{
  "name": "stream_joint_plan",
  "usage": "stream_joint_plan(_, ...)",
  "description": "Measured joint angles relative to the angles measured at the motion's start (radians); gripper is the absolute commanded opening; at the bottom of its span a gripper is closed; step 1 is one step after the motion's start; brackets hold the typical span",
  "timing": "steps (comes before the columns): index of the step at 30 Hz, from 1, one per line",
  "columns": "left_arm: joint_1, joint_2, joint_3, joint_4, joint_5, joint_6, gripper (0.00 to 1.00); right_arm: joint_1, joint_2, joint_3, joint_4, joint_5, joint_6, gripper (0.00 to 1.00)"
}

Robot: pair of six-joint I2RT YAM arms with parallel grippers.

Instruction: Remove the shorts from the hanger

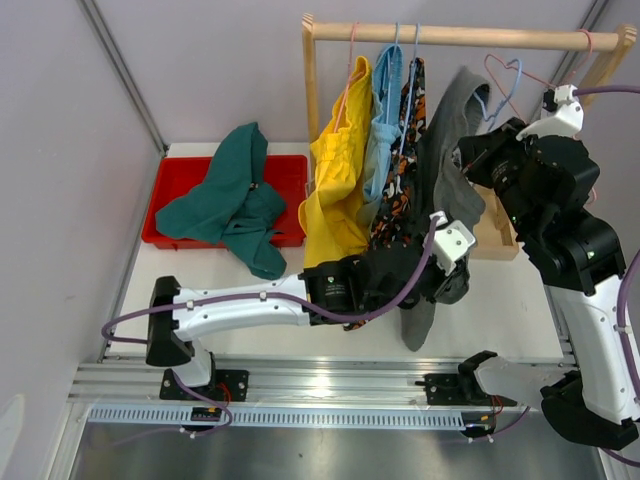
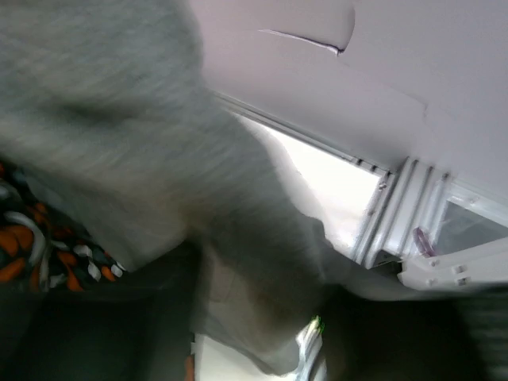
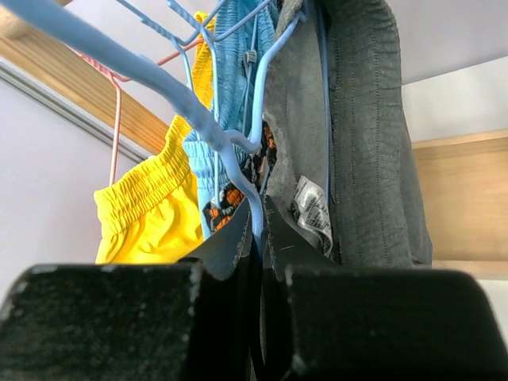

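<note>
- My claw (image 3: 259, 230) is pinched on the thin wire of a blue hanger (image 3: 159, 79), with both black fingers (image 3: 226, 244) pressed to it from either side.
- Just right of that wire hang the grey shorts (image 3: 365, 159), with a white label (image 3: 311, 210) on their inner face (its print is too small to read).
- Behind the wire are the light blue shorts (image 3: 238, 71), and a scrap of the camouflage shorts (image 3: 227, 198) shows beneath them.
- The yellow shorts (image 3: 151, 226) hang furthest left, beside a pink hanger (image 3: 117, 111).
- A wooden rail (image 3: 71, 79) slants across the upper left.

Robot lab test cell, grey partition walls (image 1: 60, 200), aluminium base rail (image 1: 320, 385)
</note>
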Motion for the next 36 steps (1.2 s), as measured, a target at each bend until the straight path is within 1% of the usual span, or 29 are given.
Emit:
stream_joint_plan(1, 0.000, 0.008, 0.003, 0.006, 0.002, 0.005, 0.08, 0.000, -0.006, -0.004, 0.002, 0.003, 0.007, 0.00)
stream_joint_plan(2, -0.004, 0.016, 0.003, 0.010, -0.003, 0.011, 0.03, -0.001, -0.007, -0.006, 0.007, 0.005, 0.008, 0.00)
stream_joint_plan(3, -0.010, 0.021, 0.003, 0.011, -0.013, 0.016, 0.00, -0.002, -0.007, -0.006, 0.010, 0.010, 0.006, 0.00)
stream_joint_plan(8, -0.018, 0.014, -0.010, 0.018, -0.050, -0.010, 0.00, -0.013, 0.002, 0.006, -0.003, 0.057, -0.008, 0.00)
stream_joint_plan(10, -0.032, -0.019, -0.065, 0.064, -0.082, -0.014, 0.00, -0.015, 0.019, 0.022, -0.023, 0.052, -0.010, 0.00)
stream_joint_plan(13, -0.072, -0.085, -0.146, 0.119, -0.150, -0.015, 0.00, -0.032, 0.057, 0.053, -0.084, 0.004, -0.006, 0.00)
stream_joint_plan(15, -0.122, -0.139, -0.209, 0.123, -0.188, -0.024, 0.00, -0.065, 0.089, 0.086, -0.120, -0.026, -0.007, 0.00)
stream_joint_plan(18, -0.229, -0.196, -0.310, 0.126, -0.274, -0.042, 0.00, -0.124, 0.117, 0.129, -0.153, -0.073, -0.011, 0.00)
stream_joint_plan(20, -0.265, -0.212, -0.354, 0.137, -0.339, -0.061, 0.00, -0.145, 0.116, 0.152, -0.210, -0.124, -0.011, 0.00)
stream_joint_plan(25, -0.328, -0.224, -0.394, 0.175, -0.422, -0.096, 0.00, -0.195, 0.121, 0.198, -0.286, -0.184, -0.009, 0.00)
stream_joint_plan(30, -0.338, -0.209, -0.412, 0.212, -0.439, -0.099, 0.00, -0.206, 0.121, 0.209, -0.300, -0.216, -0.008, 0.00)
stream_joint_plan(34, -0.368, -0.166, -0.426, 0.287, -0.463, -0.072, 0.00, -0.229, 0.159, 0.304, -0.378, -0.232, -0.011, 0.00)
stream_joint_plan(36, -0.405, -0.142, -0.427, 0.272, -0.477, -0.064, 0.00, -0.243, 0.181, 0.362, -0.391, -0.235, -0.019, 0.00)
